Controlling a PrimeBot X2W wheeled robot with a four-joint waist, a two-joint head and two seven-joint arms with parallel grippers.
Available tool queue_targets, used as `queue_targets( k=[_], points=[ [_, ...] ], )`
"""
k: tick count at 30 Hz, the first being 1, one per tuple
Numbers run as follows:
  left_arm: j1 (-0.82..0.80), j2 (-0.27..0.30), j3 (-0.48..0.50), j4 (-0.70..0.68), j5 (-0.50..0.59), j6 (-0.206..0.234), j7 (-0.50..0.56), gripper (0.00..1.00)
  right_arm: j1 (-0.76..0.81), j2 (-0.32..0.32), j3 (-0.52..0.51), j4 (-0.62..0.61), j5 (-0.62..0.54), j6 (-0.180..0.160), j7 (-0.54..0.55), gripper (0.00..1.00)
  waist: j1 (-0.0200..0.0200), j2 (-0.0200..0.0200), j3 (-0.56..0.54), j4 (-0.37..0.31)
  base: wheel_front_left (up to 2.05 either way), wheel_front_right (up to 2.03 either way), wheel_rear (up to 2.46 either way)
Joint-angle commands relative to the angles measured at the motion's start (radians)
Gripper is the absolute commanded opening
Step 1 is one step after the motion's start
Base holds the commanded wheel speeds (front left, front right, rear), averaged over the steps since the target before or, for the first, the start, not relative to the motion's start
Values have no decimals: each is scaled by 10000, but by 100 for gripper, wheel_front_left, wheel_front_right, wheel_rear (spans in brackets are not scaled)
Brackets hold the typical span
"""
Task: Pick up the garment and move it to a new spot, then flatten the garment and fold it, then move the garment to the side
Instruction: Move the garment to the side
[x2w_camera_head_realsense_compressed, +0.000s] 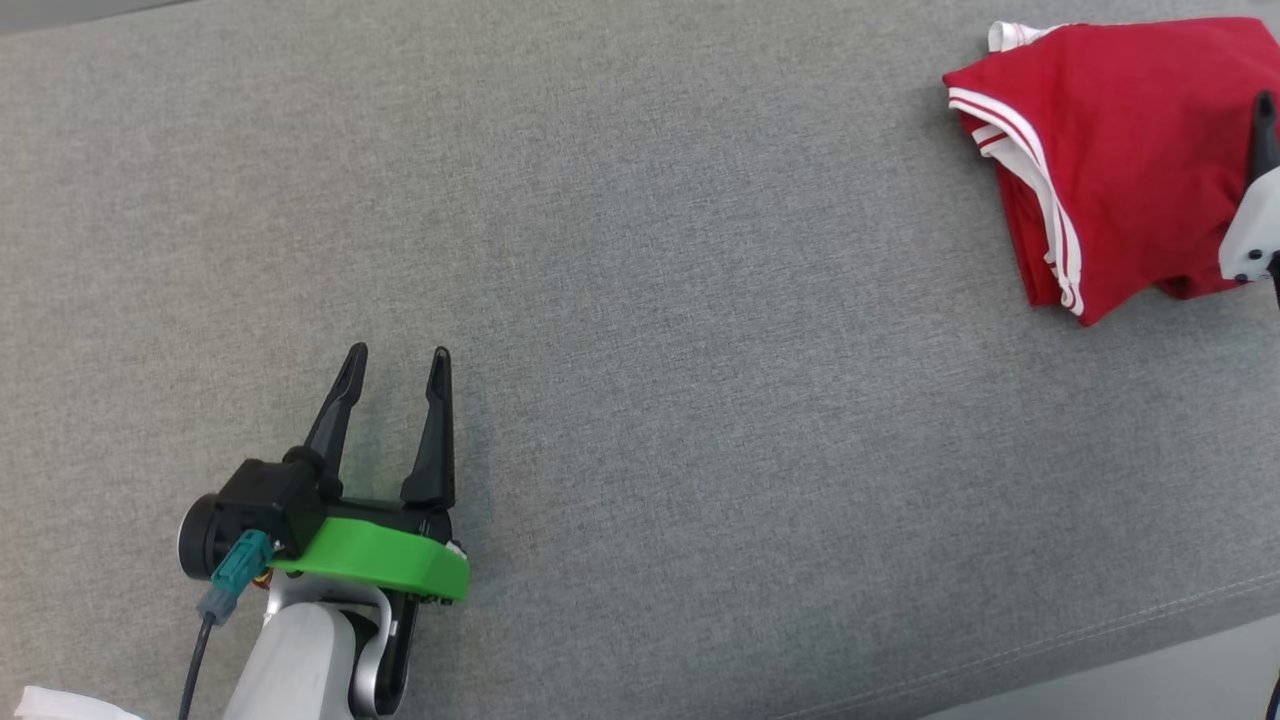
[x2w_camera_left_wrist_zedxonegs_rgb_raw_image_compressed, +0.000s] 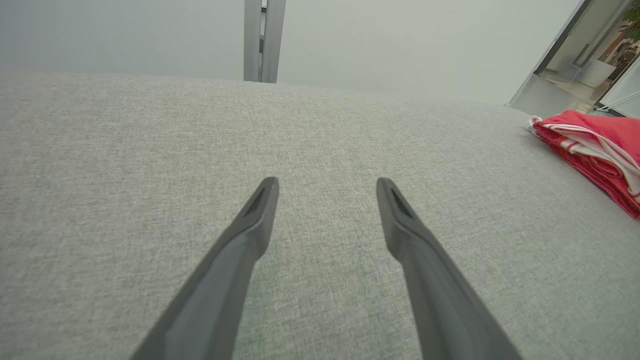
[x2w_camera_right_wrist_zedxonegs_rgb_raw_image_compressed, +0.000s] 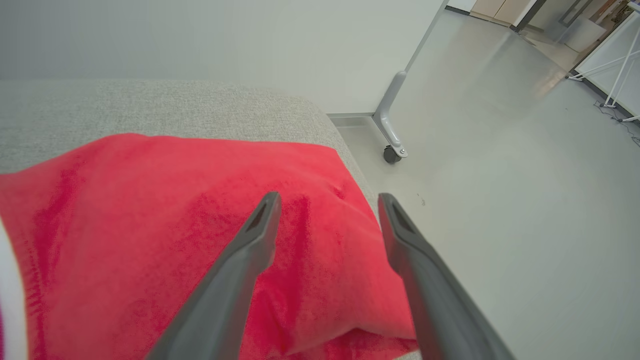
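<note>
Head view: garment (x2w_camera_head_realsense_compressed: 1110, 150) is lying folded at the pad (x2w_camera_head_realsense_compressed: 700, 350) edge, far right. I'm holding my right gripper (x2w_camera_right_wrist_zedxonegs_rgb_raw_image_compressed: 328, 197) over it, jaws spread, gripping nothing; it's the nearer arm. My left gripper (x2w_camera_head_realsense_compressed: 398, 352) is sitting open, well apart leftward.

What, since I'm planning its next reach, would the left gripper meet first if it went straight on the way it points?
Probably the grey woven fabric surface ahead of the open left gripper; depth is unclear. The folded red garment with white stripes lies off to its right, outside that line.
</note>
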Motion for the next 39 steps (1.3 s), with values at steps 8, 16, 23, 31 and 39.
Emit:
queue_targets(
  k=[8,16,23,31,39],
  points=[
    [229,-45,144,45,-190,-30,-1,100,-133,499,671,3,-350,-17,-1240,100,0,-1,-1020,131,0,0,0],
    [783,-278,828,44,-375,-5,-1,100,1010,1505,1221,-859,-188,-17,-1785,100,0,-1,-2244,755,0,0,0],
    [1380,-371,1397,72,-488,73,-1,100,3074,2380,1246,-2890,253,-17,-1793,100,0,-1,-2898,1211,0,0,0],
    [2237,-394,1518,251,-739,96,-1,100,5816,2744,1718,-4657,1195,-17,-1795,100,0,-1,-3458,1576,0,0,0],
    [2805,-392,1335,224,-651,163,-1,100,7699,2733,2314,-5805,2003,-17,-1796,100,0,-1,-3649,1698,0,0,0]
  ],
)
